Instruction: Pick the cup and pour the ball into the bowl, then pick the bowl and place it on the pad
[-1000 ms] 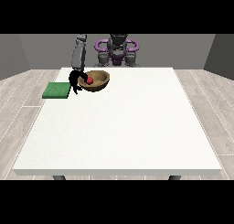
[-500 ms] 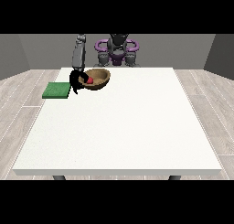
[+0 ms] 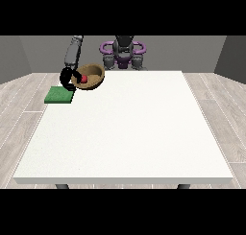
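My other hand is hidden from view. My hand at the view's left grips the bowl rim, fingers curled, bowl tilted, red ball inside, beside the green pad.

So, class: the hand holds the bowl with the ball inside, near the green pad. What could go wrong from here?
1. The bowl looks tilted in the hand at the view's left; the red ball might roll out.
2. The green pad lies at the white table's left edge, so a bowl set down off-centre could overhang or tip off it.
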